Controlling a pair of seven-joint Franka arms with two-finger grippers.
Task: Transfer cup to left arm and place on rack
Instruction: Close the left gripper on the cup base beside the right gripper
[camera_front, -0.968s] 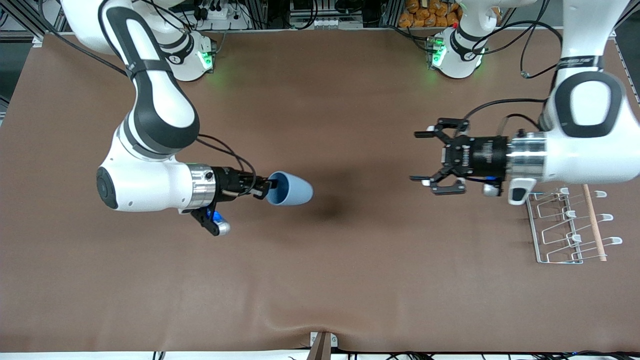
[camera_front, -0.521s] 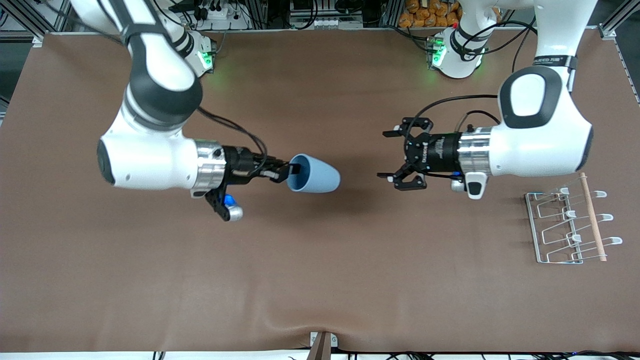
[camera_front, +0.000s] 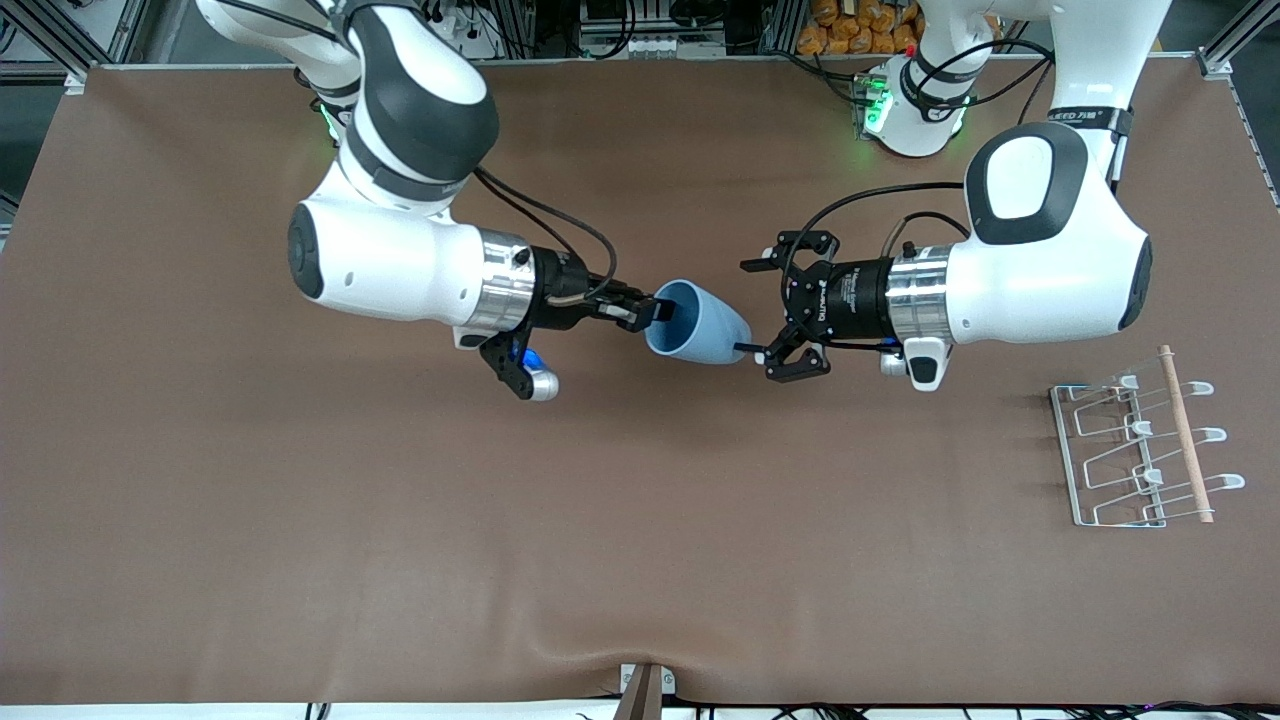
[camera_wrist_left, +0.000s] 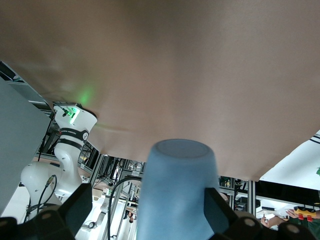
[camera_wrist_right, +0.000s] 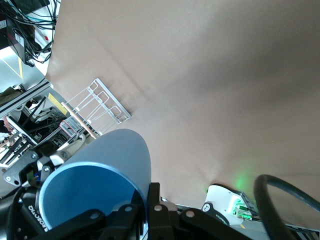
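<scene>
Cup (camera_front: 697, 322) clamped in right end effector (camera_front: 648, 312); left end effector (camera_front: 757, 308) spread around its base.

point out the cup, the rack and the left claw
cup (camera_front: 705, 325), front view, on its light-blue side wall
rack (camera_front: 1078, 470), front view, on the white wire frame's edge
left claw (camera_front: 768, 310), front view, midway between its open fingertips, at the cup's base

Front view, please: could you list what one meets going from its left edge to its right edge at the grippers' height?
Right gripper shut on the cup's rim → cup, held in the air → left gripper, open around the cup's base → rack on the table, slightly lower in the view.
</scene>
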